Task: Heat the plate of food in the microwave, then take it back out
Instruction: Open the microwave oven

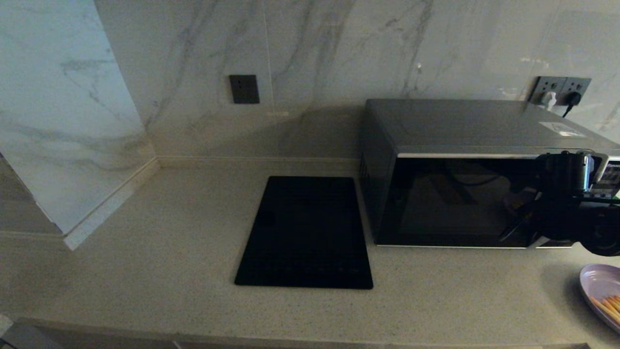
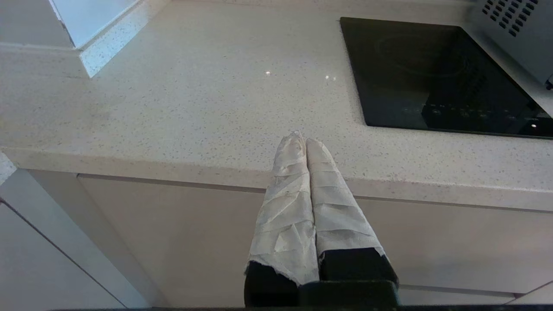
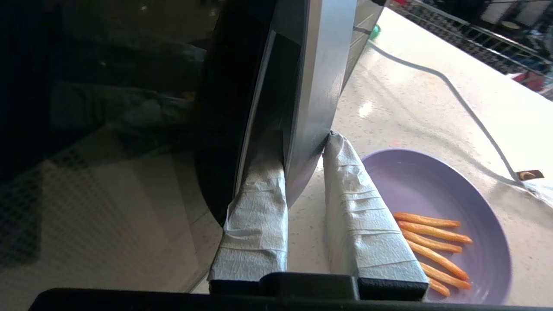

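The dark grey microwave (image 1: 460,194) stands at the right of the counter, and its black glass door looks closed in the head view. My right arm (image 1: 574,208) is at the door's right edge. In the right wrist view my right gripper (image 3: 302,144) is shut on the door's curved silver trim (image 3: 319,86), one taped finger on each side. The lilac plate (image 3: 436,185) with orange sticks of food (image 3: 432,242) lies on the counter beside it, at the head view's right edge (image 1: 603,288). My left gripper (image 2: 300,140) is shut and empty, parked low before the counter's front edge.
A flat black slab (image 1: 305,232) lies on the counter left of the microwave. A wall socket with plugs (image 1: 559,92) sits behind it, and a cord (image 3: 453,90) runs across the counter past the plate. A marble wall corner (image 1: 72,145) juts out at the left.
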`<state>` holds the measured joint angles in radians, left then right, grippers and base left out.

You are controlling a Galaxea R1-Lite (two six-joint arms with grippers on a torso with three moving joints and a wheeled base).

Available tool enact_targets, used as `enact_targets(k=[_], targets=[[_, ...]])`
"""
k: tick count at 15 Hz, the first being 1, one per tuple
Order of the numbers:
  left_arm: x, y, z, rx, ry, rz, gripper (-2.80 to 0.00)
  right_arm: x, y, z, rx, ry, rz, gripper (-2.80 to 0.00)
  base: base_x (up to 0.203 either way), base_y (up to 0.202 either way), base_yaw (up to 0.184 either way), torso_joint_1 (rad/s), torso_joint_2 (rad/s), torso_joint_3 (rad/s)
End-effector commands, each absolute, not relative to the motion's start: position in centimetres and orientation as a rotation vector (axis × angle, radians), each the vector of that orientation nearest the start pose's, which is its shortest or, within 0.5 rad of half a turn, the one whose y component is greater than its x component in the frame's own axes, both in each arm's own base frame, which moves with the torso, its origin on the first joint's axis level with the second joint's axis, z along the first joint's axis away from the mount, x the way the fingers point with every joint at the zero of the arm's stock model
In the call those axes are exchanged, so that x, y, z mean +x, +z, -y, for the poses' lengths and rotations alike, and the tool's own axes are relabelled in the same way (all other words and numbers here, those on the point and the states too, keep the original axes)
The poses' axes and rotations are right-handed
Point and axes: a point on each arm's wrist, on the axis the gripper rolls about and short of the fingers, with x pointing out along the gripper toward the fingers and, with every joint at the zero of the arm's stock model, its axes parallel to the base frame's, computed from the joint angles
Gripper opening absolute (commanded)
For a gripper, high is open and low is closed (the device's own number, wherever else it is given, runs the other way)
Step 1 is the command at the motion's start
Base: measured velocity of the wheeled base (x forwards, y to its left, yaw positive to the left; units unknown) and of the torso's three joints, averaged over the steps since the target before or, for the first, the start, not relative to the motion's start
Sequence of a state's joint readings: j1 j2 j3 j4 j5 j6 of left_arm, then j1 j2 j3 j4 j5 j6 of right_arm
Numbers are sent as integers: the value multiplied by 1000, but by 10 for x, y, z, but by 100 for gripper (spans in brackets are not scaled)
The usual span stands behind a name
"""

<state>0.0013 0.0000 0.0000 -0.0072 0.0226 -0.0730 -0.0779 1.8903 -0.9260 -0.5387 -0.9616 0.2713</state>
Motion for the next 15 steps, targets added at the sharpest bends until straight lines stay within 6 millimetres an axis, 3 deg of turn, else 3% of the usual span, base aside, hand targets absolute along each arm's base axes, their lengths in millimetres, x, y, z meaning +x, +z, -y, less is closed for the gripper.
enact_targets(k=[1, 15], targets=[[-23, 76, 0, -74, 24, 9, -280, 341, 147, 45, 50, -1098, -241, -280, 0, 0, 0, 0, 0, 0], [-23, 76, 0, -74, 24, 8, -280, 341, 151, 43, 83, -1255, -95, -280, 0, 0, 0, 0, 0, 0]])
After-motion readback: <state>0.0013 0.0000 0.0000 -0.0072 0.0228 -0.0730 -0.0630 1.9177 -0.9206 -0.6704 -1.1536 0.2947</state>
